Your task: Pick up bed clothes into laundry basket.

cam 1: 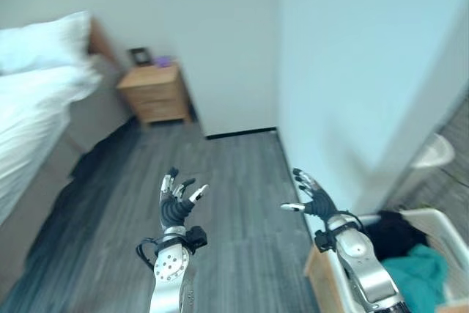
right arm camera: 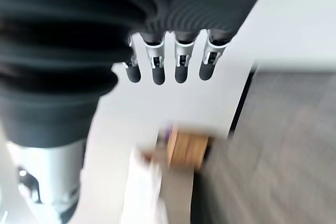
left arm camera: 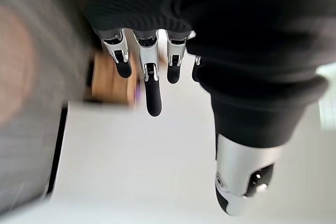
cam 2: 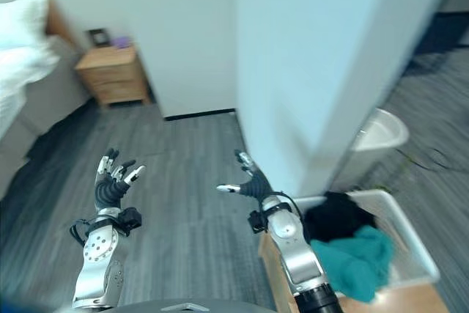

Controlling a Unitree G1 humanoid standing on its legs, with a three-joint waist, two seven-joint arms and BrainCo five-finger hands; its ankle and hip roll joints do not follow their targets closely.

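Above the floor point(cam 1: 242, 181), both hands point(cam 1: 178, 199) empty, spread.

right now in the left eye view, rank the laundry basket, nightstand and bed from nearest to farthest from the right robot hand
1. Laundry basket: low on the right, just beside the right robot hand, with dark and teal clothes inside.
2. Nightstand: across the grey floor, against the far wall, left of the white wall corner.
3. Bed: farthest, at the far left edge.

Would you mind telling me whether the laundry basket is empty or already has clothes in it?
Not empty. The white laundry basket by the robot's right side holds a teal garment and a black garment, heaped loosely rather than folded.
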